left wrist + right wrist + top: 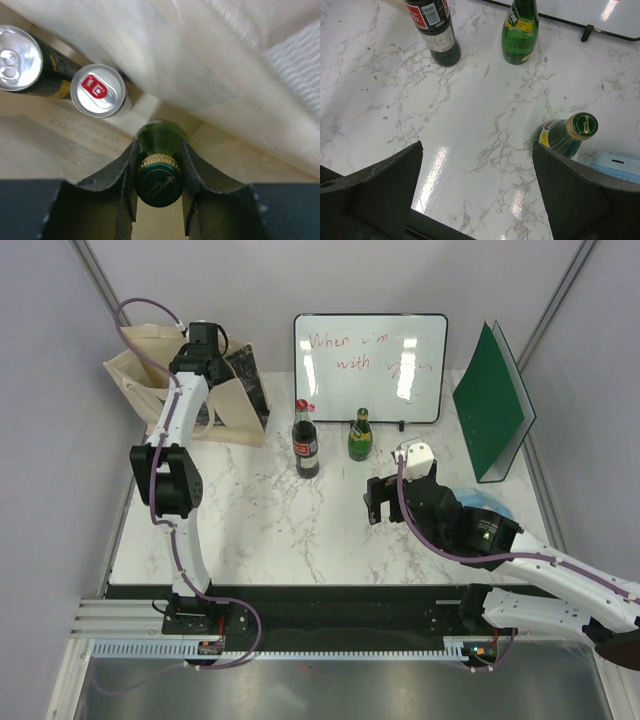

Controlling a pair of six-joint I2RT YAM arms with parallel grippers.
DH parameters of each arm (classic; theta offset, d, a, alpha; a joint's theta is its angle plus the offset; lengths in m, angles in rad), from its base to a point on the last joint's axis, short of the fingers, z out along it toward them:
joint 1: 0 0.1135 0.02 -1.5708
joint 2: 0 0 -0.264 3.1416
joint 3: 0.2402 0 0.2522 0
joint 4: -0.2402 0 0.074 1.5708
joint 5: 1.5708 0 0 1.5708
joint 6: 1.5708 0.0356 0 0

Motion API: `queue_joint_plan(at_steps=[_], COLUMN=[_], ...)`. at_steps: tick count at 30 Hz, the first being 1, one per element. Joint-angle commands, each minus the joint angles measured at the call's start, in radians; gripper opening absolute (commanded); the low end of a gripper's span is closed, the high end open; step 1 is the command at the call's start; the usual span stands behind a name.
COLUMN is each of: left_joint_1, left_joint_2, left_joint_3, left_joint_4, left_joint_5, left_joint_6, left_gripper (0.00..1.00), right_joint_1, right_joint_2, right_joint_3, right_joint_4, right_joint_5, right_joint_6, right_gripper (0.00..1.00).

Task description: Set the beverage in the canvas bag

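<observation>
The beverage (161,134), a green capped bottle, was gripped at its neck by the closed jaws of the left gripper (159,157) inside the canvas bag (238,418). Its body was hidden below the shoulder, and in the top view it was concealed by the cloth. Also in the bag were a red-tabbed can (100,90) and a dark can (17,57), cut off at the frame's edge. The right gripper (376,500) was held wide open over the table (300,530), empty.
</observation>
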Motion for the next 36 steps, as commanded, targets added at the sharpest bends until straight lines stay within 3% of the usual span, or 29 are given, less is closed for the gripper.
queue_joint_plan(at_steps=[1,5,7,14,21,24,36], left_joint_1=[0.0,0.0,0.0,0.0,-0.027,-0.027,-0.027], left_joint_2=[-0.018,-0.024,-0.029,-0.03,-0.075,-0.095,-0.228], left_joint_3=[0.005,-0.032,-0.063,-0.106,-0.135,-0.129,-0.127], left_joint_4=[0.111,0.111,0.111,0.116,0.111,0.094,0.056], left_joint_5=[0.025,0.028,0.024,0.041,0.019,0.013,0.001], left_joint_6=[0.011,0.008,-0.003,0.003,0.019,0.02,0.028], left_gripper=[0.02,0.04,0.11,0.21,0.49,0.56,0.66], right_joint_1=[-0.003,-0.003,-0.002,-0.003,-0.003,-0.002,-0.003], right_joint_2=[-0.003,-0.006,-0.006,-0.023,-0.047,-0.058,-0.101], right_joint_3=[-0.004,-0.005,-0.008,-0.02,-0.016,-0.01,0.0], right_joint_4=[0.041,0.043,0.041,0.044,0.041,0.03,-0.002], right_joint_5=[0.016,0.019,0.019,0.012,0.01,0.002,-0.002], right_joint_6=[-0.003,-0.005,0.001,0.012,0.02,0.028,0.051], right_gripper=[0.98,0.98,0.98,0.98,0.98,0.98,0.98])
